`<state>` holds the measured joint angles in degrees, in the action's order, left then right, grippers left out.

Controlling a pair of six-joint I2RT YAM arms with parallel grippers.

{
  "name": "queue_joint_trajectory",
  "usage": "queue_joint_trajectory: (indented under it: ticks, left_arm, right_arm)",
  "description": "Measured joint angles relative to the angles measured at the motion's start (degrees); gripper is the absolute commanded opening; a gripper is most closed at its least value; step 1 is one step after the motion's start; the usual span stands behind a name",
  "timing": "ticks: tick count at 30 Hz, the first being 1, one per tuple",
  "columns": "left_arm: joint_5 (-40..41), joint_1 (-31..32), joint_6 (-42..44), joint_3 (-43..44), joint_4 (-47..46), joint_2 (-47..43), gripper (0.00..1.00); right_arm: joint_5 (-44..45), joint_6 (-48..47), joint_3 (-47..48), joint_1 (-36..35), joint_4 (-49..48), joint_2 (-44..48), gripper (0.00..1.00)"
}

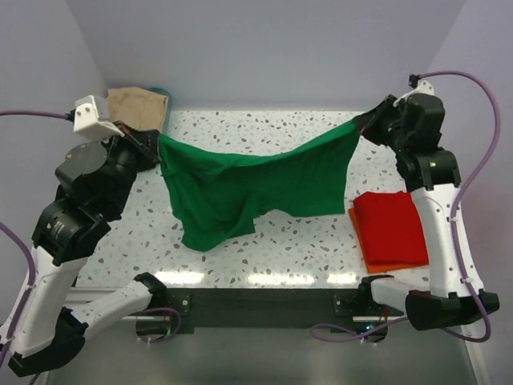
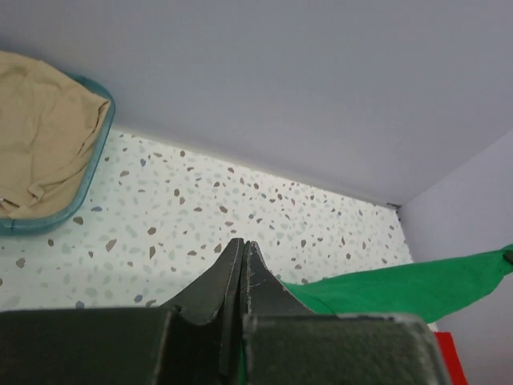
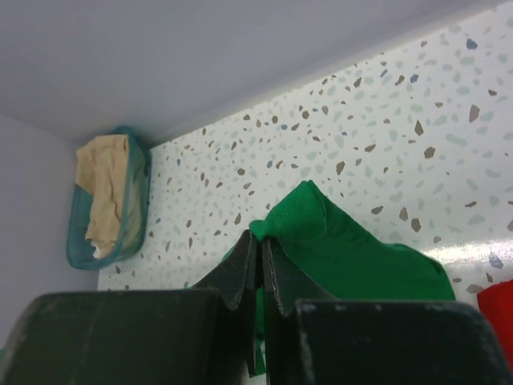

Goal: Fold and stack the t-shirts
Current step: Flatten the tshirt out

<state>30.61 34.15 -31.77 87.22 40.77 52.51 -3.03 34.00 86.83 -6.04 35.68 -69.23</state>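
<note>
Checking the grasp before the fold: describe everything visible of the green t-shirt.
The green t-shirt is plain, soft-looking bright green cloth, unfolded and stretched between both arms. The left pincer is shut on one end, the right pincer on the other, so the top edge sags in the middle. The body hangs in loose folds, its lower part bunched toward the left and hanging in the air above the speckled table.

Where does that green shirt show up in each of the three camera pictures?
Top external: green t-shirt stretched across the middle.
Left wrist: green t-shirt at the lower right.
Right wrist: green t-shirt at bottom centre.
Shared landmark: teal basket, in all three views.
</note>
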Motion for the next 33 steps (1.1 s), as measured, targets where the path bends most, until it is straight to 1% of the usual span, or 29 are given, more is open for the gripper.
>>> queue_joint_trajectory:
  ticks: [3, 6, 7, 8, 11, 13, 16, 17, 20, 21, 22, 23, 27, 30, 33]
  left_arm:
    - [1.05, -0.02, 0.61, 2.23, -1.99, 0.61, 0.00]
    - [1.07, -0.55, 1.57, 3.08, -5.22, 4.20, 0.00]
    - [-0.09, -1.92, 1.86, 3.37, -6.49, 6.34, 0.00]
    - [-2.12, -3.74, 2.05, 3.67, -7.87, 8.90, 0.00]
    - [-11.10, -13.09, 2.21, 6.36, -12.17, 18.23, 0.00]
    - [-16.92, -19.30, 1.84, 10.27, -14.86, 27.26, 0.00]
    - [-24.61, -25.22, 1.25, 21.55, -16.22, 41.27, 0.00]
    - [-26.95, -26.69, 0.90, 27.28, -14.88, 46.25, 0.00]
    - [-34.23, -30.32, -0.66, 46.82, -16.26, 60.48, 0.00]
    - [-35.91, -31.23, -1.66, 50.01, -17.73, 62.58, 0.00]
    - [-38.27, -32.57, -2.89, 51.58, -19.78, 63.54, 0.00]
    - [-40.00, -33.99, -4.22, 51.34, -21.92, 63.23, 0.00]
    - [-44.02, -39.54, -6.93, 47.12, -29.97, 58.03, 0.00]
    - [-45.44, -41.77, -7.15, 43.54, -33.33, 52.54, 0.00]
    - [-46.69, -41.53, -7.06, 32.89, -37.35, 43.41, 0.00]
  right_arm:
    - [0.07, -0.28, 4.22, 0.02, 1.27, 0.57, 0.00]
    - [0.00, -0.35, 7.19, 0.13, 1.51, -1.60, 0.00]
    - [-0.04, -0.35, 7.87, 0.22, 1.18, -2.82, 0.00]
    - [-0.20, -0.33, 8.70, 0.44, 0.63, -4.48, 0.00]
    - [-0.98, -0.02, 11.32, 0.98, -1.66, -11.61, 0.00]
    - [-1.51, 0.55, 14.40, 1.40, -3.30, -18.45, 0.00]
    - [-3.04, 1.62, 22.27, 1.86, -5.27, -29.44, 0.00]
    - [-3.61, 2.05, 26.32, 1.95, -5.79, -33.42, 0.00]
    - [-4.63, 3.21, 39.36, 2.12, -6.75, -43.47, 0.00]
    - [-4.85, 3.69, 43.21, 2.16, -7.34, -45.90, 0.00]
    - [-5.20, 4.17, 46.12, 2.32, -7.74, -47.36, 0.00]
    - [-5.35, 4.61, 47.52, 2.45, -8.41, -47.76, 0.00]
    - [-6.16, 6.71, 46.99, 4.07, -14.25, -44.63, 0.00]
    - [-7.50, 7.78, 40.48, 5.31, -18.36, -38.60, 0.00]
    - [-8.98, 8.55, 30.47, 5.75, -22.18, -31.47, 0.00]
